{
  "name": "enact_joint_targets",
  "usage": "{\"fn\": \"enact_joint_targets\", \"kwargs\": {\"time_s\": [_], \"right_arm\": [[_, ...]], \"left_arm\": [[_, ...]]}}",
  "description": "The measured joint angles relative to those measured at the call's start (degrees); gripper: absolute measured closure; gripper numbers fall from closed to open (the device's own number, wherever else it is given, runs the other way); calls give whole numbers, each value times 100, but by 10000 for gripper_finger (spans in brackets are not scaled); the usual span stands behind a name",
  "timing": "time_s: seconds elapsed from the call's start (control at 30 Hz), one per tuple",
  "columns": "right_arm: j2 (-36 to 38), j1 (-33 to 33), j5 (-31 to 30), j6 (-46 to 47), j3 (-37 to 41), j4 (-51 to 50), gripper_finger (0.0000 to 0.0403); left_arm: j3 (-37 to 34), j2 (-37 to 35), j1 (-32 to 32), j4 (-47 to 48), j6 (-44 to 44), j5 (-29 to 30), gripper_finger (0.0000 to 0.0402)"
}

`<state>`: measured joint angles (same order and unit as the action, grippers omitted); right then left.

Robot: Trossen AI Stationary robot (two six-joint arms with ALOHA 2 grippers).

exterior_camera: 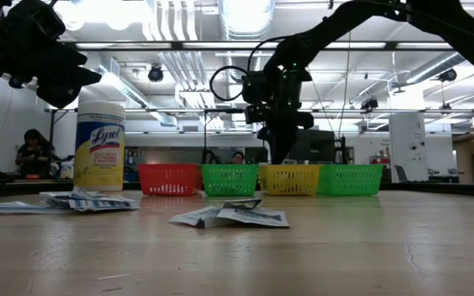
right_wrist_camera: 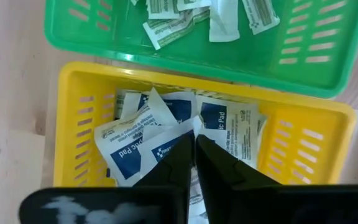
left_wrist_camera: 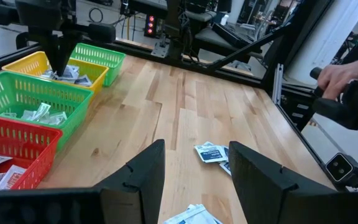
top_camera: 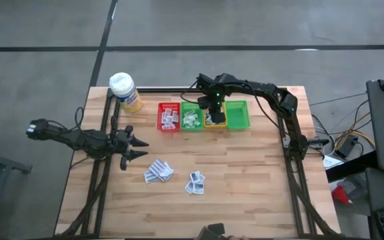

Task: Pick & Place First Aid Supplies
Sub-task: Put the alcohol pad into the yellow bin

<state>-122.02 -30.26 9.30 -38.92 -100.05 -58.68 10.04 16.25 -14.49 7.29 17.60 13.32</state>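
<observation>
Four bins (top_camera: 169, 116) (one red, two green)

Inside the yellow bin (right_wrist_camera: 79, 118), the right gripper (right_wrist_camera: 195, 149) covers part of the blue-printed packets (right_wrist_camera: 135, 146); their small print stays unreadable.

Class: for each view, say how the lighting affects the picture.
Low view: bright ceiling lights glare behind, so the right gripper shows as a silhouette. High view: even light, faint shadows on the table. Right wrist view: yellow bin evenly lit.
</observation>
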Motion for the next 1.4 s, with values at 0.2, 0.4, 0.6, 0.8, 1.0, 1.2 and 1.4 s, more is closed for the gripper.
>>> {"fn": "enact_joint_targets", "kwargs": {"time_s": [0.2, 0.4, 0.6, 0.8, 1.0, 1.2, 1.4], "right_arm": [[0, -17, -9, 23, 0, 66, 320], [37, -11, -308, 96, -71, 22, 264], [201, -13, -388, 277, -386, -275, 247], [266, -16, -379, 381, -431, -261, 260], [238, -17, -397, 444, -55, -263, 322], [238, -11, -394, 447, 337, 161, 389], [238, -11, -391, 589, 825, 591, 394]], "left_arm": [[0, 0, 0, 0, -1, 0, 229], [0, 0, 1, 0, 3, 0, 229], [0, 0, 1, 0, 5, 0, 229], [0, 0, -1, 0, 8, 2, 229], [0, 0, 0, 0, 6, 2, 229], [0, 2, -1, 0, -16, 2, 229], [0, 2, 1, 0, -17, 2, 229]]}}
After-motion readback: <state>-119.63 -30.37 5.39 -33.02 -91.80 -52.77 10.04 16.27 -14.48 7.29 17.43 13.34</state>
